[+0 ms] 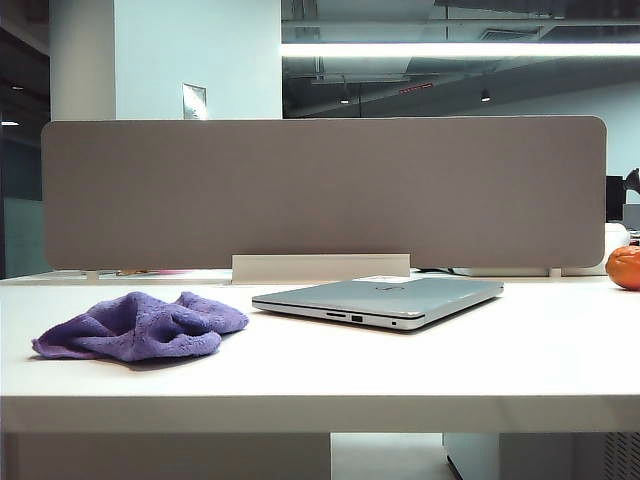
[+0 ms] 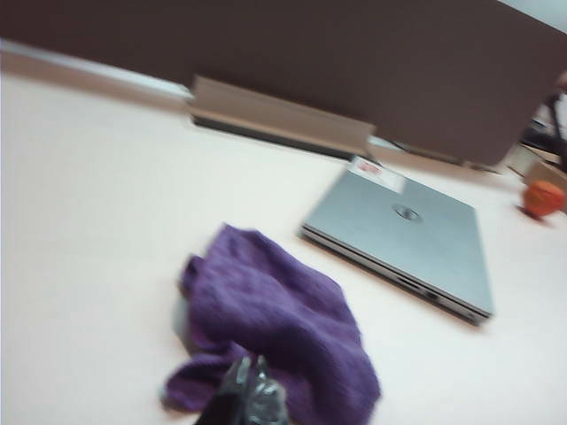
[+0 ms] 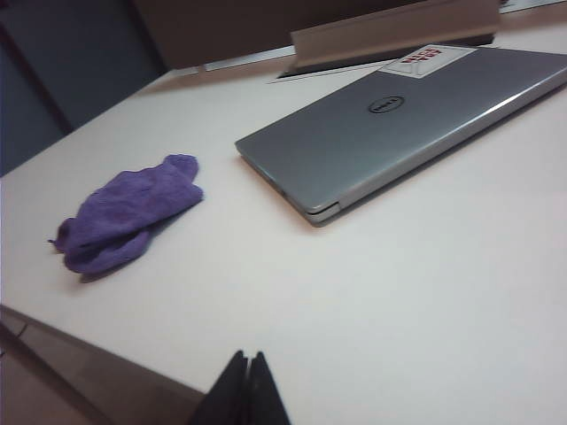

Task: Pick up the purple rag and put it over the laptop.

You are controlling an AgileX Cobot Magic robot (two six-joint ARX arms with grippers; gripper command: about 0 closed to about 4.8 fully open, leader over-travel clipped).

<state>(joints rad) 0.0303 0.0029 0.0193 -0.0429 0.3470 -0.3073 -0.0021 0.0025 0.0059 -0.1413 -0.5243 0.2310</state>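
The left gripper (image 2: 245,394) is held back in front of the purple rag (image 2: 275,328), its dark fingertips pressed together and holding nothing. The right gripper (image 3: 247,390) is likewise clenched and empty, held back in front of the table's front edge, well apart from both rag and laptop. The rag (image 1: 140,325) lies bunched on the left part of the white table (image 1: 400,370), a fuzzy violet cloth with soft rumpled folds and a hollow in its middle. Just beside it to the right, not touching, the laptop (image 1: 385,297) lies closed and flat, thin and silver-grey, with slots along its near side edge, a round logo (image 3: 386,104) on the lid and a white sticker (image 3: 427,57) at a back corner. An orange fruit (image 1: 625,267) sits at the far right, before the grey partition (image 1: 320,190).
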